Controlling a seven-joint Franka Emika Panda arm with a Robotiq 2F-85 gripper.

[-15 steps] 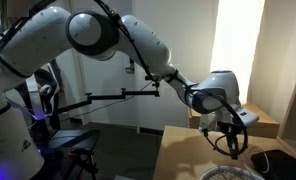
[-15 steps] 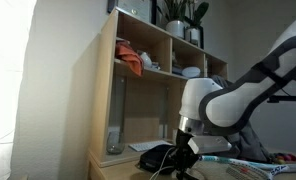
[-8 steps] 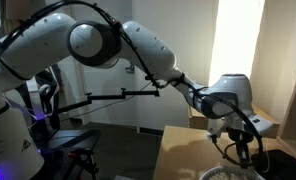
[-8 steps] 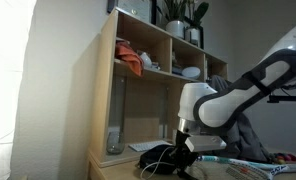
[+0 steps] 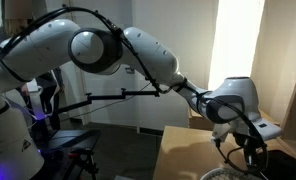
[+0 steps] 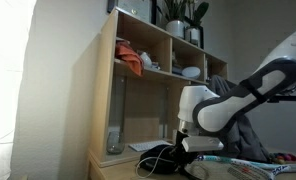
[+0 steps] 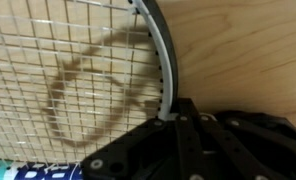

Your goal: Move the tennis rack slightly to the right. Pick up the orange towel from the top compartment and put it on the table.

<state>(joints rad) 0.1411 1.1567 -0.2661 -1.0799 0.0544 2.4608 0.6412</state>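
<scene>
The tennis rack [image 7: 78, 70] lies flat on the table [image 7: 238, 50], its string grid filling the left of the wrist view and its white-and-dark frame [image 7: 165, 75] curving down the middle. My gripper [image 7: 176, 108] is shut, its tips pressed against the outside of that frame; nothing shows between the fingers. In both exterior views the gripper [image 5: 244, 158] [image 6: 181, 160] hangs low over the tabletop, with part of the racket head [image 5: 226, 173] under it. The orange towel [image 6: 131, 62] lies crumpled in the top left compartment of the wooden shelf [image 6: 106, 100].
A bulky black pouch [image 7: 263, 130] lies on the table right of the racket frame. The shelf's other top compartment holds a pale round object [image 6: 191, 72], and potted plants [image 6: 178, 15] stand on top. A camera stand [image 5: 98, 98] is beside the table.
The arm has carried the shut gripper sideways over the table, rightward in an exterior view, staying at the racket head. The orange towel has not moved.
</scene>
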